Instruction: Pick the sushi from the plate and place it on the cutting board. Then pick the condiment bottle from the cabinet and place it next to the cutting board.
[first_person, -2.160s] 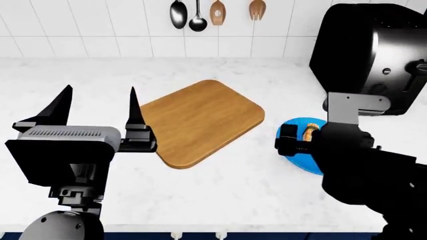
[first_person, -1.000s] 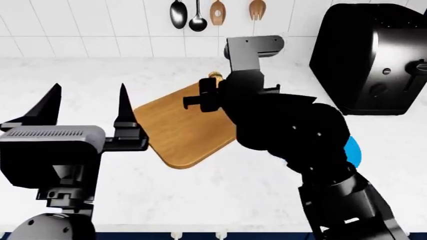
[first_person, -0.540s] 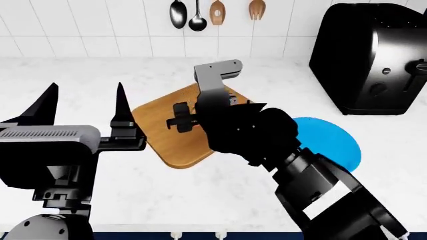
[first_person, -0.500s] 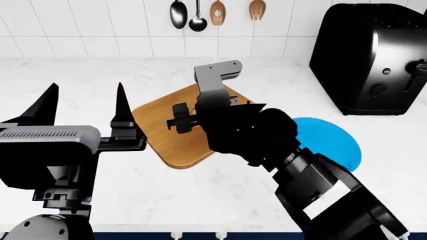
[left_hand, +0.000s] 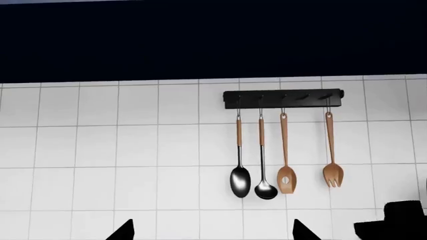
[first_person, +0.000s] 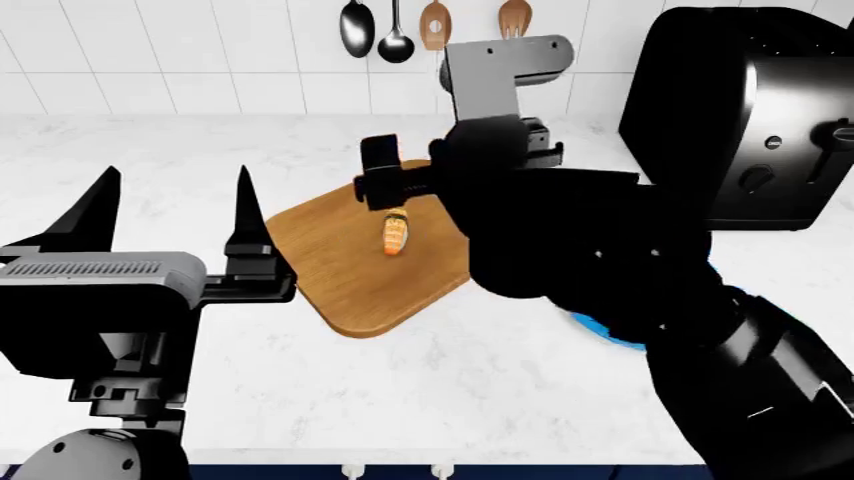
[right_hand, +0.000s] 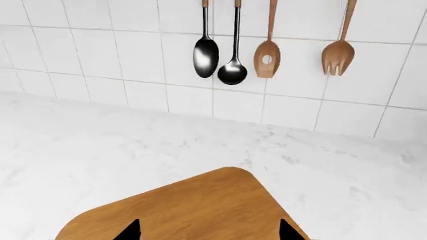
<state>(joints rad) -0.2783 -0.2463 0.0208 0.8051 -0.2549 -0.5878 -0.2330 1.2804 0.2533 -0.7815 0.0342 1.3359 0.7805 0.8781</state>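
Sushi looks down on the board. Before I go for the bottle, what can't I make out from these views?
- Plate: head view shows only a blue sliver; the right arm covers the rest.
- Condiment bottle: in no view.
- Sushi: on the cutting board in the head view; outside both wrist views.
- Right gripper: its jaw spread is unreadable in the head view; the wrist view shows two separated tips at the edge.
- Board's right end: hidden by the right arm.
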